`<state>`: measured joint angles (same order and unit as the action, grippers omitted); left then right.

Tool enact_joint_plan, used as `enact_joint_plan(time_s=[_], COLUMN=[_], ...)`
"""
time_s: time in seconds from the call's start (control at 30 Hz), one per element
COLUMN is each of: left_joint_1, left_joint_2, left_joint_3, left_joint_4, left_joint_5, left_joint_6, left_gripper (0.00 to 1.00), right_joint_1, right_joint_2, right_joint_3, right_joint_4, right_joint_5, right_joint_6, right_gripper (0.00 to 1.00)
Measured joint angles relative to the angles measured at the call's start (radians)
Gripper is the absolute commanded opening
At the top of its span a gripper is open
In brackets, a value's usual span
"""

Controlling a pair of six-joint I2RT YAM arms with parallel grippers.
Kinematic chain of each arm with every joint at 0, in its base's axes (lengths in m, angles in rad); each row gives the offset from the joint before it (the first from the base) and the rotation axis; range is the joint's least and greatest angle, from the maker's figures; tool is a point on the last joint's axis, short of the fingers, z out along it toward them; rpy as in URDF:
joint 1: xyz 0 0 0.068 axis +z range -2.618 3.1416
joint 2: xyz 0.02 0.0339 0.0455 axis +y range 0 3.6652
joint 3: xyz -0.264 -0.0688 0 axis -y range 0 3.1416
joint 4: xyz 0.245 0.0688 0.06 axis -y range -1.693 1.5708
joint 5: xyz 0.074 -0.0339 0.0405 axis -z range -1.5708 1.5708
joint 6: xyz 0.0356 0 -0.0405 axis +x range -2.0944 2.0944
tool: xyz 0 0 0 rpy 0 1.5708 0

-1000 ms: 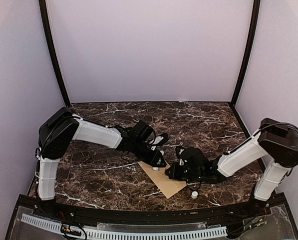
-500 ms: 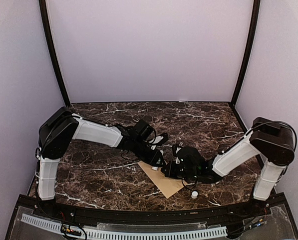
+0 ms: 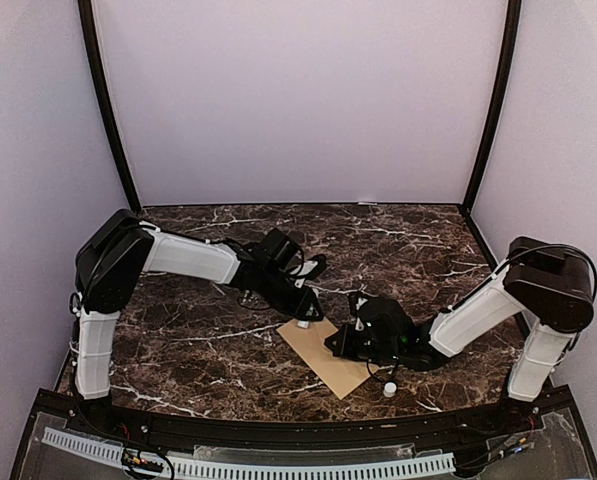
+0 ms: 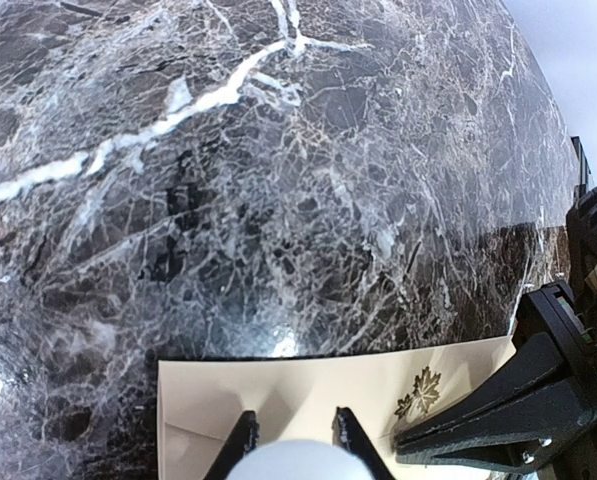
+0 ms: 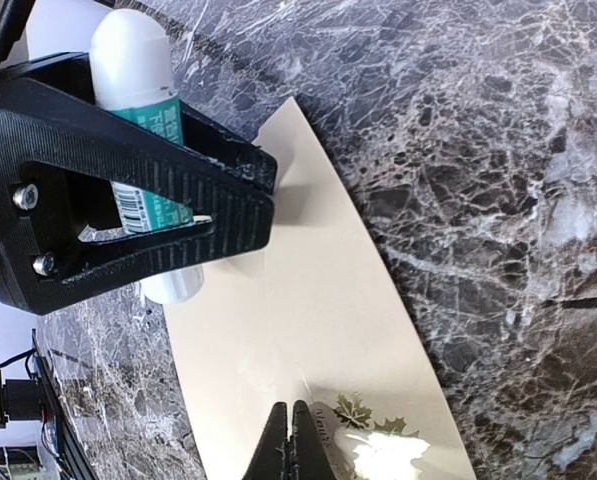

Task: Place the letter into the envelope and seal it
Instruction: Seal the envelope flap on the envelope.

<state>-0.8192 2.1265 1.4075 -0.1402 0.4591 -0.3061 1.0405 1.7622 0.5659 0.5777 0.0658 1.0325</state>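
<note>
Right gripper [image 5: 288, 415], jaws together, pins the envelope [image 5: 318, 300] to the table [image 3: 198, 340] near its leaf emblem [image 4: 418, 392], evidently so the left gripper [image 4: 294, 430], clamped on a glue stick [image 5: 138, 80], can work its edge; the letter is not visible.

The left claw [image 4: 293, 442], stretched inward, grips a glue stick [image 5: 136, 72]; the right claw [image 5: 288, 420] sits shut.

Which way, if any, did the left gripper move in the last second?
Yes. In the top view the left gripper, holding a glue stick, has drawn back toward the far wall, from over the envelope to its far corner.
</note>
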Motion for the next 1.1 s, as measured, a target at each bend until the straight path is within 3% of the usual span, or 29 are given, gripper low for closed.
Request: enact_joint_plan(time_s=[1.1], left_joint_1=[-0.002], left_joint_2=[0.015], left_joint_3=[0.0], left_joint_4=[0.013], left_joint_5=[0.018], left_joint_6=[0.007], left_gripper=[0.01], right_joint_1=[-0.035], right_joint_2=[0.041], right_joint_3=[0.116], right_joint_4=[-0.109], right_joint_5=[0.028], right_joint_6=[-0.036], right_gripper=[0.0])
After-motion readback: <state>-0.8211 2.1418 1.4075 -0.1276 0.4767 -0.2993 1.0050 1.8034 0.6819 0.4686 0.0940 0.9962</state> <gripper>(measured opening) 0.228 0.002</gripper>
